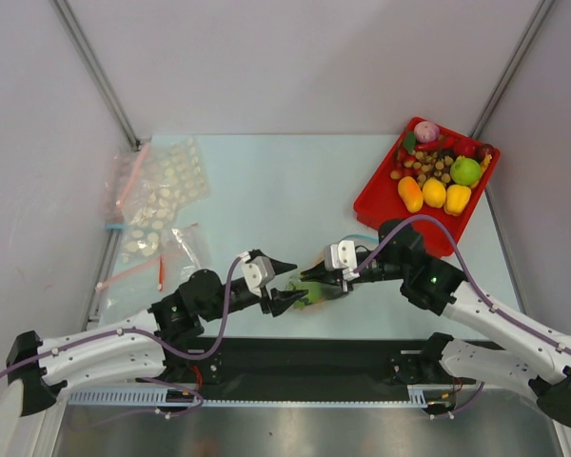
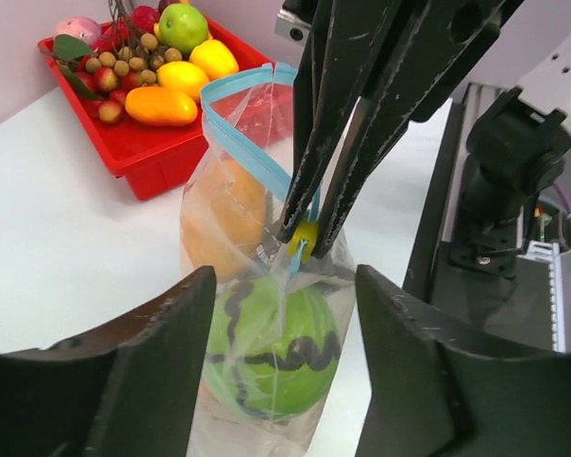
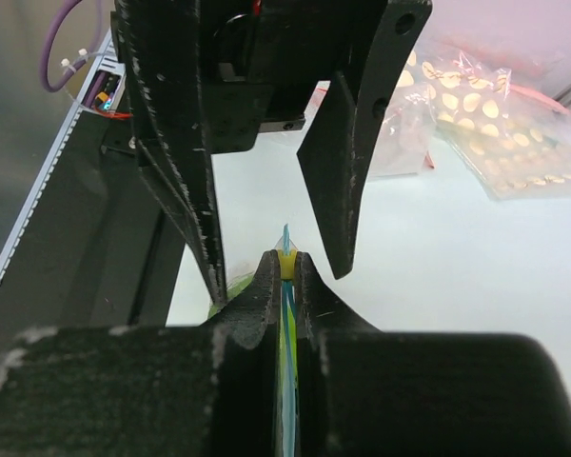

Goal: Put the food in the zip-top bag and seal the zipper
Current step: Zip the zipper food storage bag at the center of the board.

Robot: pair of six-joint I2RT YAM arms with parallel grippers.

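Note:
The zip-top bag stands between my two grippers, near the table's front middle. Inside it are a smooth orange food item and the dark-marked green round fruit. The light-blue zipper runs along the bag's mouth, which gapes at the far end. My right gripper is shut on the zipper at its yellow slider, at the near end of the mouth; it also shows in the top view. My left gripper is open, its jaws either side of the bag's lower part, not touching; it also shows in the top view.
A red tray of toy fruits stands at the back right and shows in the left wrist view. Clear bags with pink strips lie at the left. A black strip runs along the near edge by the arm bases.

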